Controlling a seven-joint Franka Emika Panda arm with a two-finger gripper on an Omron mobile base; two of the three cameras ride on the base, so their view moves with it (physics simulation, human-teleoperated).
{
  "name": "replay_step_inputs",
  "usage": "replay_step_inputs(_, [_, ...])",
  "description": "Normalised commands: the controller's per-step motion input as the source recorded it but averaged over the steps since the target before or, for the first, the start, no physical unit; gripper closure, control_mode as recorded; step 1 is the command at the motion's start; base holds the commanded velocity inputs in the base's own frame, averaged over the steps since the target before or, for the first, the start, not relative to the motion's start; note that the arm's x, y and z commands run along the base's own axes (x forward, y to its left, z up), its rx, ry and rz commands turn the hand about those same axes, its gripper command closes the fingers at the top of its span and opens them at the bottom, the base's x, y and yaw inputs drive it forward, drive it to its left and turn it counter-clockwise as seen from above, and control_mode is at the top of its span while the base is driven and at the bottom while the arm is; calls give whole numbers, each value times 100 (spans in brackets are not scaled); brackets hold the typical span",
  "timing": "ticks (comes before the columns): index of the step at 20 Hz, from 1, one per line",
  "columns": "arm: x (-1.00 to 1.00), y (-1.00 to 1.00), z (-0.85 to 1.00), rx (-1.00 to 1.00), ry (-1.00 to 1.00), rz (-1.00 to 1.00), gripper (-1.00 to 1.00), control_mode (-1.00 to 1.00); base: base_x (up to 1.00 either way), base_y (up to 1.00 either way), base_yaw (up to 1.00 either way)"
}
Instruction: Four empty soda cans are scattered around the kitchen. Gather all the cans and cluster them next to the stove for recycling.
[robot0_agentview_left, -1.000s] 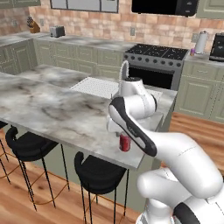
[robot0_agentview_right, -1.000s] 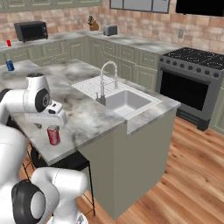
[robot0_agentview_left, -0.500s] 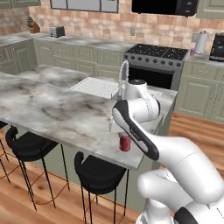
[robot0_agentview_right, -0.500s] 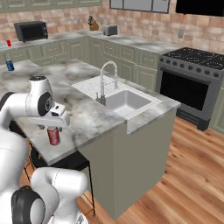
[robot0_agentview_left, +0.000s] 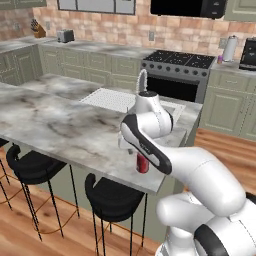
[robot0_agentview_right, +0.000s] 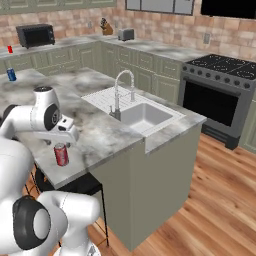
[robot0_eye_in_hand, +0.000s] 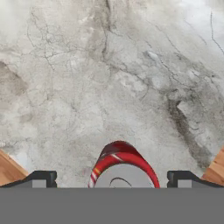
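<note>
— Item: red can (robot0_agentview_right: 61, 154). Where is it kept?
— Upright on the island counter (robot0_agentview_right: 105, 132), near its edge.
— Gripper (robot0_eye_in_hand: 110, 179)?
— Held wide open directly above the can, nothing gripped.

From behind on the left, the arm's dark-edged link covers the upper part of the red can (robot0_agentview_left: 142, 164). Looking down along the hand, that can (robot0_eye_in_hand: 122, 168) is cut off low, and the fingers (robot0_eye_in_hand: 41, 178) show just their tips.
</note>
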Motion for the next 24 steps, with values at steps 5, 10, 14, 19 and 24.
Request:
replay_step_inputs(5, [-3,-8,-10,0,1,-4,-100,-100,0,0,0])
replay_step_inputs(10, [-10,-4,-14,0,0,-4,-100,-100,0,0,0])
replay_step_inputs(14, [-16,0,-25,0,0,-4,-100,-100,0,0,0])
replay_step_inputs(19, [-11,-3,-28,0,0,-3,-100,-100,0,0,0])
replay_step_inputs(24, [-4,-2,-27,0,1,0,-100,-100,0,0,0])
